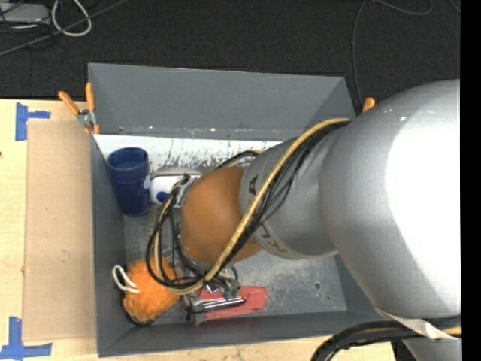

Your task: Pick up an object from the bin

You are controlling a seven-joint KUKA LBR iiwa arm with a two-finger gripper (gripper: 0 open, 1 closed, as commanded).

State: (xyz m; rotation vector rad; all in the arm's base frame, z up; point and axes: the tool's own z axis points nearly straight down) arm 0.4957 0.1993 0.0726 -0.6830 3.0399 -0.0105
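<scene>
My gripper (216, 286) pokes out dark from under the arm's orange cover, low in the bin near the front wall. It is right over the left end of a flat red thing with a metal strip (239, 301) that lies along the front wall. Just to its left lies an orange fuzzy ball with a white cord loop (144, 295), in the front left corner. A dark blue cup (130, 179) stands upright at the back left. Beside the cup a white thing with a blue spot (161, 189) is partly hidden by the cover.
The arm and its orange cover with looping cables hide the middle and right of the bin. Bare grey floor shows at the front right and between the cup and the orange ball.
</scene>
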